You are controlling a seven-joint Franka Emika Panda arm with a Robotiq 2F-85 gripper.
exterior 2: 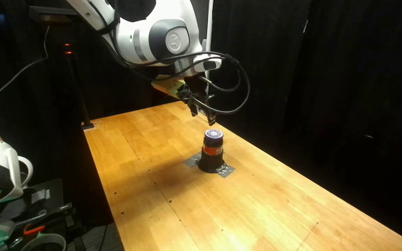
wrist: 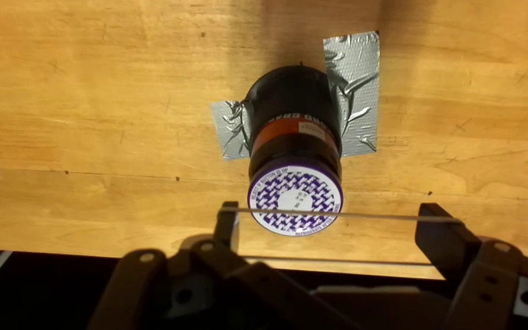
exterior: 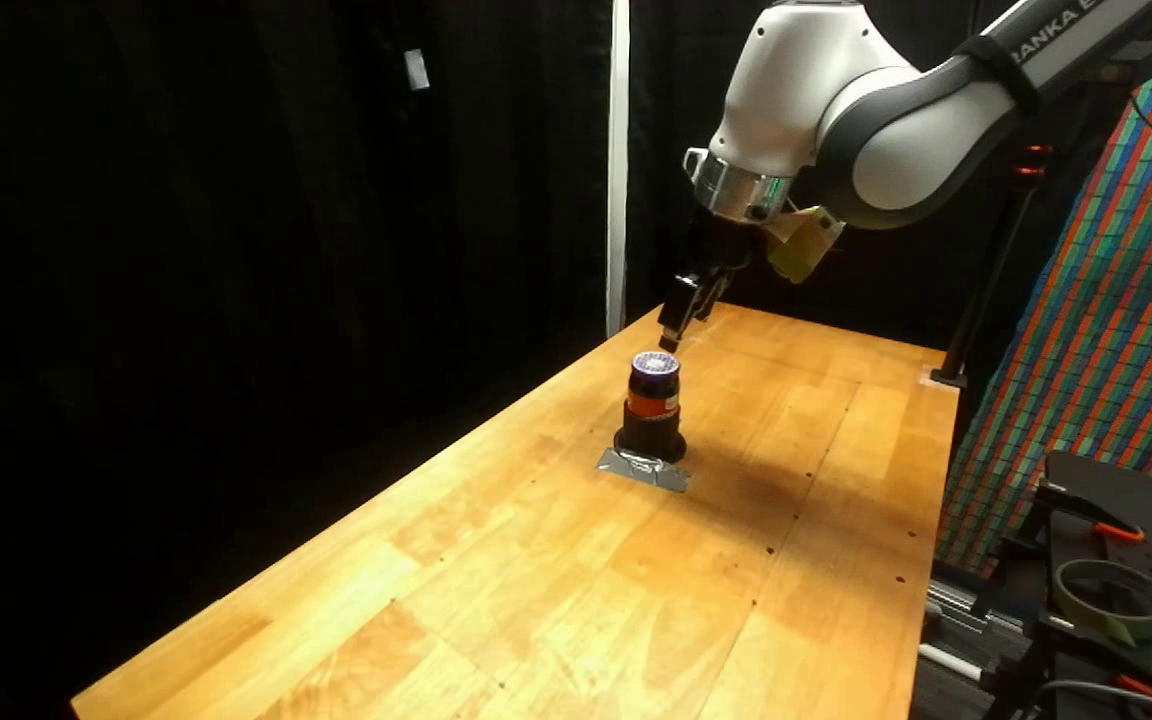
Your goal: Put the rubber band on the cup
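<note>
On the bench (exterior: 616,570), the cup (exterior: 654,402) stands upright, an orange-red stripe (wrist: 275,135) about its middle, lid (wrist: 295,199) uppermost, grey tape (wrist: 359,101) at two sides of its base (exterior: 649,438). The claw (wrist: 337,231) hangs tilted near the lid, its fingers (wrist: 445,243) spread well apart. Between them the band (wrist: 383,216) is stretched in two strands; in the wrist view one passes across the lid. Whether it touches there, I cannot tell.

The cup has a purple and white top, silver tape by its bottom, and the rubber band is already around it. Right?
Nearly! The rubber band isn't around the cup: the wrist view shows it stretched between the fingers of the open gripper. The purple and white top and the silver tape are right.
</note>
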